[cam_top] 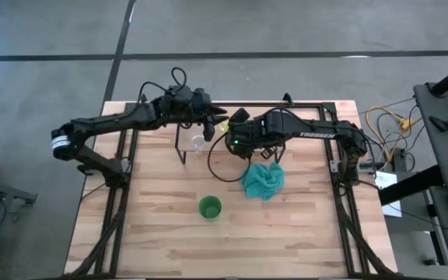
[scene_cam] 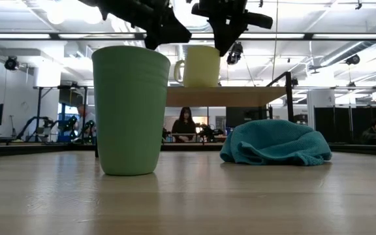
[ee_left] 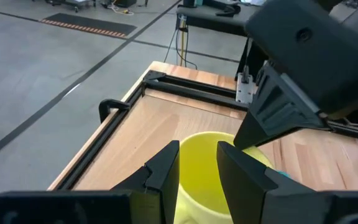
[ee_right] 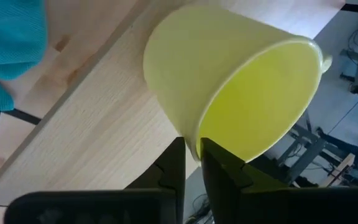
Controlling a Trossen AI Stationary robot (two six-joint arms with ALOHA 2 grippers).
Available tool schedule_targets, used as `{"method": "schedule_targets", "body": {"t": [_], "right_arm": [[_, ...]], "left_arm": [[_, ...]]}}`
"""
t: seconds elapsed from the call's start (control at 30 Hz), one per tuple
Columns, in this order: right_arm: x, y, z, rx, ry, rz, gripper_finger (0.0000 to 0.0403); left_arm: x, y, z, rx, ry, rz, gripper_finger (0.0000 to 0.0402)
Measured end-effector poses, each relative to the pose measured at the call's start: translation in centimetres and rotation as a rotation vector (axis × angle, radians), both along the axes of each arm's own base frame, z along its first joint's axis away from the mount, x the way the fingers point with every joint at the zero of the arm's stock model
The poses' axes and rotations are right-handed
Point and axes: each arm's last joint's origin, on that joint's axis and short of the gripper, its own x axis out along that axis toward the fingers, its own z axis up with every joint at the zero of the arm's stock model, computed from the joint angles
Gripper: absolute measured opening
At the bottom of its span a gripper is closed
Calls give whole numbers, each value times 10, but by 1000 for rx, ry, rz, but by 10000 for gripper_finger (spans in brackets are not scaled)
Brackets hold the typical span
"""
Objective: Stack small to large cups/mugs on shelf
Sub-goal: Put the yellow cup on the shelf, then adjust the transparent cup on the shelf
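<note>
Yellow mug on shelf, rim pinched by right end effector

Yellow mug cut off by the left wrist frame's edge. From above, arms hide it; glass cup barely discernible.

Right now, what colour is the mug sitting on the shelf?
Yellow. The mug shows best in the right wrist view, where the right claw pinches its rim.
</note>
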Motion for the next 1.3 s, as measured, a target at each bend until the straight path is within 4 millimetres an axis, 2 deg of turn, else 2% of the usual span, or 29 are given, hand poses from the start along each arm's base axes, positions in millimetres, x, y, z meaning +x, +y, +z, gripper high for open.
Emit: {"method": "schedule_targets", "body": {"t": [0.57,0.9,1.0,1.17,1.3], "right_arm": [[3,0,14,-11,-101,-30,44],[3,15,32,39,-241,-116,44],[3,22,34,105,-293,-162,43],[3,35,36,343,-352,-240,43],[3,40,38,391,-386,-296,43]], "left_arm": [[-1,2,2,5,-5,4,94],[-4,11,0,1,5,37,94],[-5,12,-1,-2,13,44,94],[-6,12,-5,-20,53,44,94],[-8,11,-3,-20,51,44,94]]}}
